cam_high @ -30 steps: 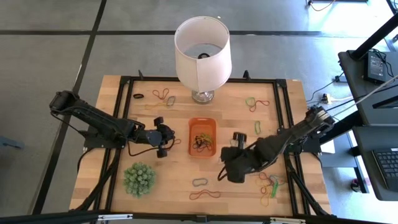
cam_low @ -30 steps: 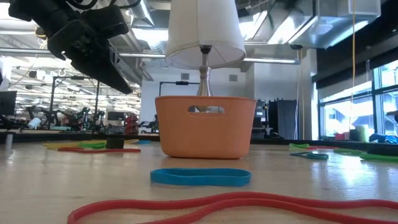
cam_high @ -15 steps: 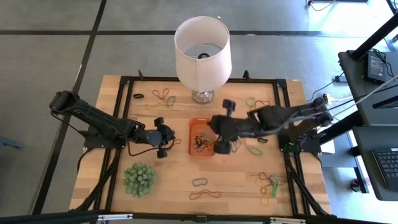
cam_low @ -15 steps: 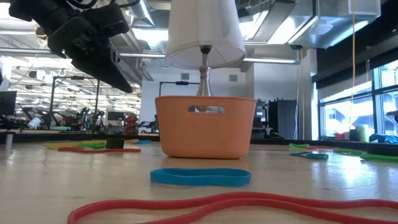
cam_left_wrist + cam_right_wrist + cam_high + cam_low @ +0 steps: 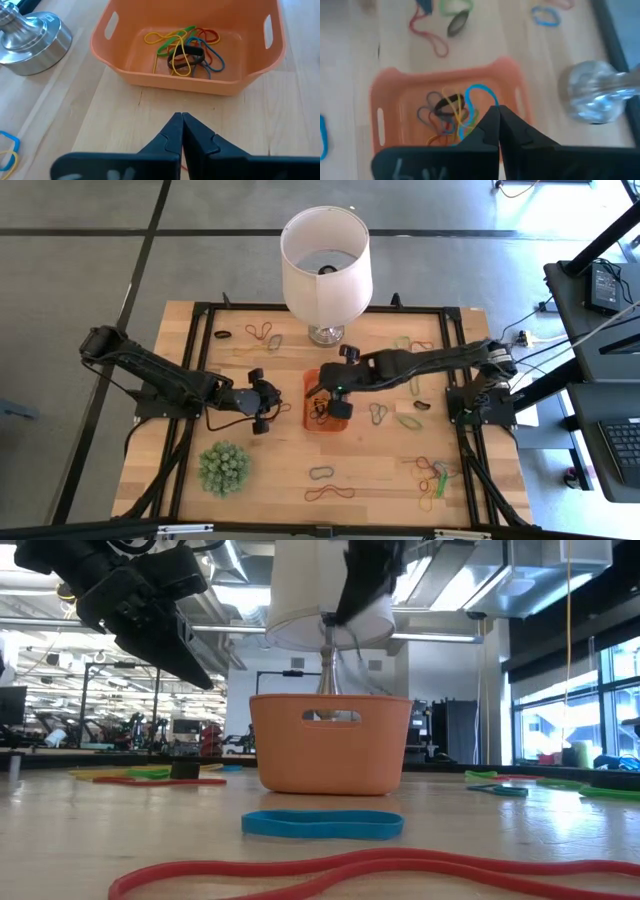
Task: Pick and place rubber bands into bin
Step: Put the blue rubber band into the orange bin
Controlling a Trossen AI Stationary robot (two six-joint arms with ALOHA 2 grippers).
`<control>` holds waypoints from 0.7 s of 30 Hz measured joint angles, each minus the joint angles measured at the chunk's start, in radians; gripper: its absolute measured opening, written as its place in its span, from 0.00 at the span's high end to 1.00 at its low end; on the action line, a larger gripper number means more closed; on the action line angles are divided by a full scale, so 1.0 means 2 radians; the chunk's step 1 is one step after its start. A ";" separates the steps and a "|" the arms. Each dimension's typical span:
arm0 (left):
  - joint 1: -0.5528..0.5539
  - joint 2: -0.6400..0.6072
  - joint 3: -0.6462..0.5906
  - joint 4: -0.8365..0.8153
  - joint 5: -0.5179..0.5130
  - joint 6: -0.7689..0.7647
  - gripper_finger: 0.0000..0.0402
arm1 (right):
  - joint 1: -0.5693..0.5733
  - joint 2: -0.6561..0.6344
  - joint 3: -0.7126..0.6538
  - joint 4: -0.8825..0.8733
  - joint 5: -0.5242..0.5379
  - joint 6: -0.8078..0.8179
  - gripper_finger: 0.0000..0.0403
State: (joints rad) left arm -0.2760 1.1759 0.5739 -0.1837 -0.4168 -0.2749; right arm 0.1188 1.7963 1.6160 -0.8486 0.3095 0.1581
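Note:
The orange bin [image 5: 326,400] stands at mid table with several rubber bands [image 5: 185,47] lying in it. My right gripper [image 5: 322,392] hovers over the bin, shut on a blue rubber band [image 5: 479,92]; in the low view it shows above the bin's rim [image 5: 365,580]. My left gripper [image 5: 264,404] waits shut just left of the bin, its fingertips [image 5: 181,119] pointing at the bin's wall. More rubber bands lie loose on the wood: near the near edge [image 5: 322,473], near right [image 5: 432,475], right of the bin [image 5: 380,413] and far left [image 5: 262,333]. My right gripper pinches the blue rubber band between its two fingertips [image 5: 492,116], coming from above and pointing down. The band's loop [image 5: 470,95] curves out from the tips and hangs over the inside of the bin, above the bands lying there.
A white lampshade [image 5: 325,260] on a metal base [image 5: 326,334] stands just beyond the bin. A spiky green ball plant [image 5: 223,468] sits near left. A black frame [image 5: 450,340] runs around the table top.
My right gripper has swung from the table's near right part toward the left and the far edge, and now stands over the bin. My left arm has kept still.

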 joint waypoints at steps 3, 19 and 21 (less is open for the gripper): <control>0.000 0.000 0.000 0.000 0.000 0.000 0.99 | 0.000 0.006 -0.042 0.044 -0.013 0.010 1.00; 0.000 0.000 0.000 0.000 0.000 0.000 1.00 | 0.001 0.005 -0.193 0.230 -0.065 0.051 0.93; 0.000 0.000 0.000 0.000 0.000 -0.001 0.99 | 0.000 0.005 -0.197 0.233 -0.065 0.057 0.90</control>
State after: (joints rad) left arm -0.2758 1.1759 0.5739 -0.1833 -0.4171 -0.2769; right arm 0.1196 1.8072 1.2217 -0.3824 0.1795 0.2730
